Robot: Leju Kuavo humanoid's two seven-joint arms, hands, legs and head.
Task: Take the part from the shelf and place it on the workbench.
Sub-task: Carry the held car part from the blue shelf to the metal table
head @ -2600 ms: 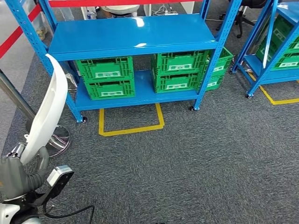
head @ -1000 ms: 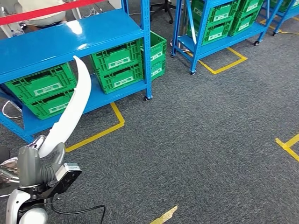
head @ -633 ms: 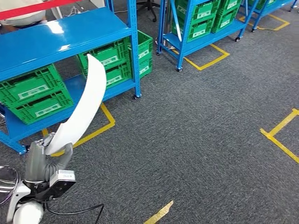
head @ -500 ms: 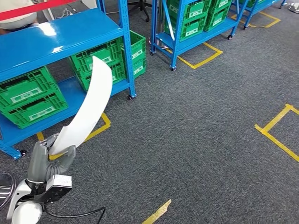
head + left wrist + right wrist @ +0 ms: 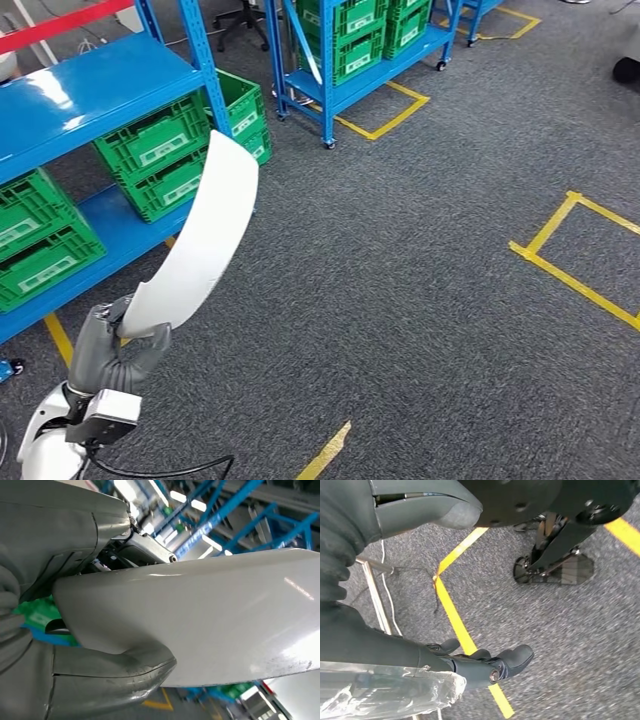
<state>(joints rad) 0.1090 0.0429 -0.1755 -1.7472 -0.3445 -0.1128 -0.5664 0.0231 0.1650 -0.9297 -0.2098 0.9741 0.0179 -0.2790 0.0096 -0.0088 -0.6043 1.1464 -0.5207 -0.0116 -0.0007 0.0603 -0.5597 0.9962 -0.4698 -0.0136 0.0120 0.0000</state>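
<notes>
Grey carpet with yellow floor tape [image 5: 324,455] underfoot, and the left hand [image 5: 113,350] is clamped around the bottom end of the long white part [image 5: 204,235]. The right hand [image 5: 486,665] hangs with fingers loosely apart, holding nothing. Best bet for the carry: keep that grip firm and swing the tall free end wide of the blue shelf [image 5: 90,80] while heading for the workbench.
</notes>
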